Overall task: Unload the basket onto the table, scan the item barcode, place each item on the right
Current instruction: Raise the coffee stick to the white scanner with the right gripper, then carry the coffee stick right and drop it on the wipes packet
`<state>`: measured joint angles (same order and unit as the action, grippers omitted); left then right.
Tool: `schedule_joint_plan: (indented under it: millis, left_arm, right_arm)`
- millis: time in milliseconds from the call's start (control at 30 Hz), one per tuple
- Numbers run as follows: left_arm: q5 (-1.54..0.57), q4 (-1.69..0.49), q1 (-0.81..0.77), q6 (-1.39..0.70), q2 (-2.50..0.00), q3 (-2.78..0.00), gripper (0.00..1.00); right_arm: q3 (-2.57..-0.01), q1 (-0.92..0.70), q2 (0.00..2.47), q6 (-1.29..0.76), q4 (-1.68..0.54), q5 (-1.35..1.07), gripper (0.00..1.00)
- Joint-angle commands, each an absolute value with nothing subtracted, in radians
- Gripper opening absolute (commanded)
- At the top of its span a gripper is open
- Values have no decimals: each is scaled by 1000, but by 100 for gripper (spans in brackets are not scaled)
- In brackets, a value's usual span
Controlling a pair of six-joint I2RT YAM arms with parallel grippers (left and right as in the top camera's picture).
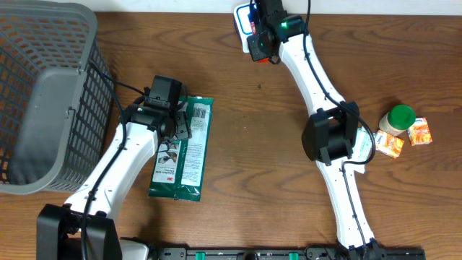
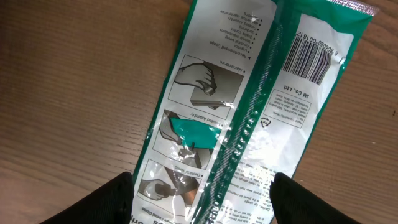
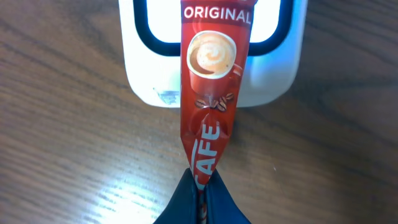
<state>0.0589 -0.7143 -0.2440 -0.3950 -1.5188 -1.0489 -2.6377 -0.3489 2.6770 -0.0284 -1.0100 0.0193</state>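
The flat green plastic packet (image 1: 180,152) lies left of the middle of the brown wooden table (image 1: 245,144), with the left gripper (image 2: 202,199) open above it. At the far edge, over the white boxy scanner (image 3: 143,81), the right gripper (image 3: 200,190) pinches the slim red coffee sachet (image 3: 211,93). Scanning seems to be in hand; next, the sachet's barcode must face the scanner.

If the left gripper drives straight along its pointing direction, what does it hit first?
Most likely the green packet, flat on the table and centred under the open left gripper; gap unclear.
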Motion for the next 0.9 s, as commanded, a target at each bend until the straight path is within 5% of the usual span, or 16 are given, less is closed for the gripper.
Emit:
schedule_joint_plan:
  millis: [0, 633, 867]
  left_arm:
    - [72, -718, -240, -393, -1523, -1051, 72]
    - [72, -718, -240, -393, -1523, -1051, 72]
    - [72, -718, -240, -393, -1523, -1051, 72]
  right_arm:
    - [-2655, -358, 2671, -10, -982, 31, 2]
    - [-2656, -354, 2682, -10, -966, 24, 1]
    - [-2669, -334, 2501, -10, -1093, -35, 1]
